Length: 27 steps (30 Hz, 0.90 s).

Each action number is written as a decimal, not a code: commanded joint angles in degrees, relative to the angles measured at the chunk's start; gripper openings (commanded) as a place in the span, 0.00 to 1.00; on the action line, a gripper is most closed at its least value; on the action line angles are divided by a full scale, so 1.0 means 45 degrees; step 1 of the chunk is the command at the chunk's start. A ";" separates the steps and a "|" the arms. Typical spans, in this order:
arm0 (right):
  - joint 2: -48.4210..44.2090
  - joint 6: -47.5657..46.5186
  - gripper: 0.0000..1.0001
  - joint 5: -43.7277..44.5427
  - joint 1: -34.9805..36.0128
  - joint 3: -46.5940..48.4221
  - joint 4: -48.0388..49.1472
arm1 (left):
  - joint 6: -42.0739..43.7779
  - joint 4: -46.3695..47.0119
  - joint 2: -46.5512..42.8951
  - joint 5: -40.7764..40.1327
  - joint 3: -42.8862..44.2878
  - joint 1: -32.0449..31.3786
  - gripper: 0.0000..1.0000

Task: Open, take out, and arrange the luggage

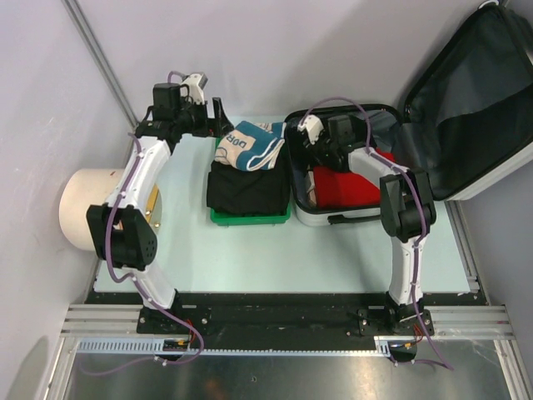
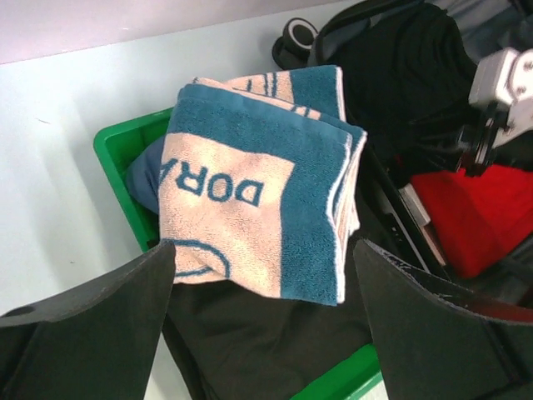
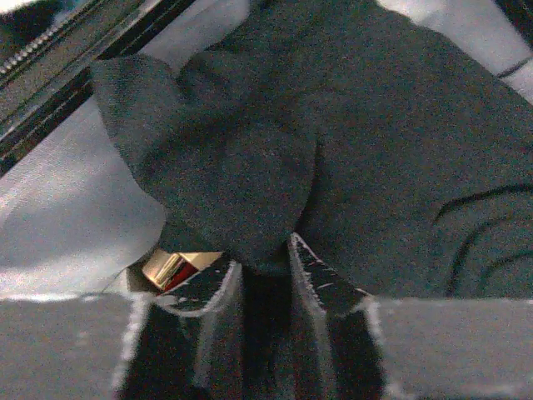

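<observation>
The luggage (image 1: 466,108) lies open at the right, its lid tilted up and its dark grey lining showing. Its base (image 1: 333,218) holds a red garment (image 1: 341,187) and a dark garment (image 3: 333,125). My right gripper (image 3: 262,262) is inside the base at its left end (image 1: 306,137), shut on a fold of the dark garment. My left gripper (image 2: 265,250) is open and empty, hovering well above a folded blue and cream towel (image 2: 250,183). The towel lies on a black garment (image 2: 266,342) in the green tray (image 2: 112,150).
The green tray (image 1: 250,218) sits just left of the suitcase base. A cream cylinder (image 1: 83,208) stands at the table's left edge beside the left arm. A small gold and red object (image 3: 171,268) shows under the dark garment. Grey walls close off the back and left.
</observation>
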 commanded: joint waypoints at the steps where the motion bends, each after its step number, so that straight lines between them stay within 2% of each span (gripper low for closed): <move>1: -0.1174 0.1366 0.18 -0.1625 -0.0878 0.0835 -0.0398 | 0.0409 0.0138 0.0241 0.1202 0.1158 -0.0462 0.92; 2: -0.1193 0.1677 0.06 -0.2014 -0.0996 0.1146 -0.0748 | 0.0740 0.0138 0.0416 0.1222 0.1296 -0.0600 0.92; 3: -0.1213 0.1874 0.00 -0.2211 -0.1268 0.1246 -0.0887 | 0.0936 0.0138 0.0514 0.1222 0.1452 -0.0775 0.91; 7: -0.1388 0.3220 0.00 -0.3285 -0.2030 0.1461 -0.0986 | 0.2166 0.0118 0.0983 0.1144 0.2448 -0.2081 0.93; 9: -0.1447 0.4232 0.00 -0.4163 -0.2498 0.1598 -0.0986 | 0.3180 0.0118 0.1313 0.1203 0.2799 -0.2591 1.00; 12: -0.1564 0.4998 0.00 -0.5004 -0.2832 0.1560 -0.0732 | 0.5172 0.0118 0.1918 0.1202 0.3229 -0.3626 1.00; 13: -0.1661 0.5020 0.00 -0.5257 -0.2929 0.1520 -0.0693 | 0.5892 0.0137 0.2153 0.1280 0.3405 -0.3977 1.00; 20: -0.2812 0.4845 0.00 -0.6099 -0.2950 0.0896 -0.0596 | 0.7459 0.0157 0.4224 0.2783 0.5671 -0.4624 1.00; 27: -0.4179 0.3771 0.00 -0.6588 -0.2736 -0.0198 -0.1219 | 0.9277 0.0138 0.5454 0.2278 0.6510 -0.5561 1.00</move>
